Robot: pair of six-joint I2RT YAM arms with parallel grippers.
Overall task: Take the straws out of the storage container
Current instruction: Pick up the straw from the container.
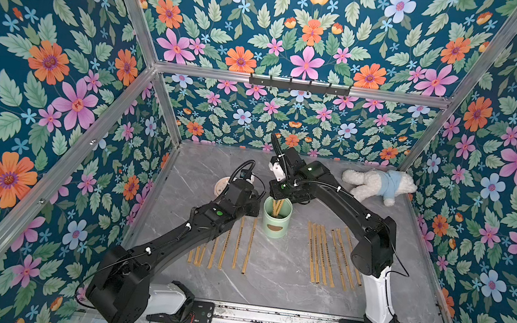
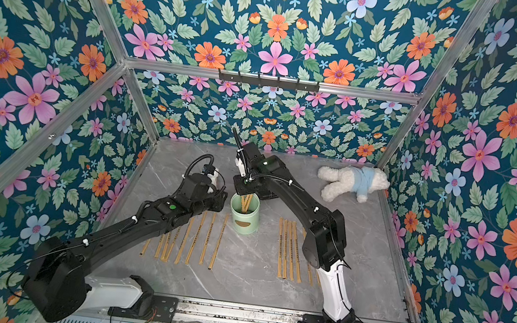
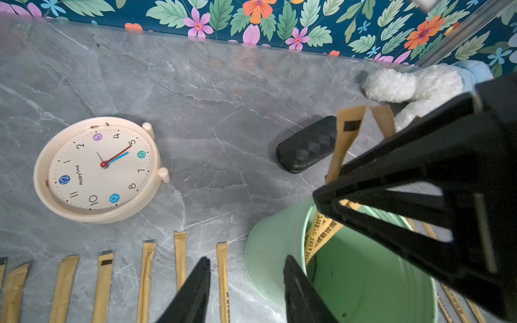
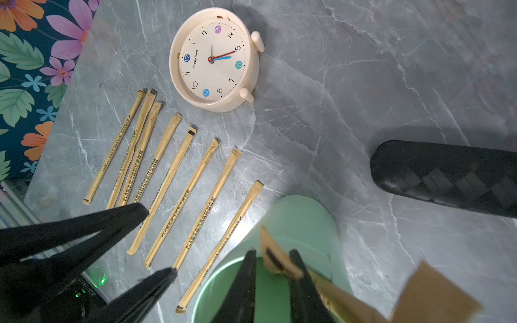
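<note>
Right gripper [image 4: 272,253] over the storage container [image 1: 275,226] mid-frame, jaws a little apart around one straw tip, few straws [image 1: 276,205] standing inside, others in rows on the table [image 1: 268,282] either side, left gripper [image 3: 246,260] spread and empty beside it, clock [image 1: 220,187] left of centre.

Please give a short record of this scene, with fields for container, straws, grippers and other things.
storage container: upright, mid-table
straws inside: a few, tops above rim
straws on table: one row each side
right gripper: over container mouth, jaws around a straw top
left gripper: open, beside container rim
others: clock, plush toy, black case
</note>
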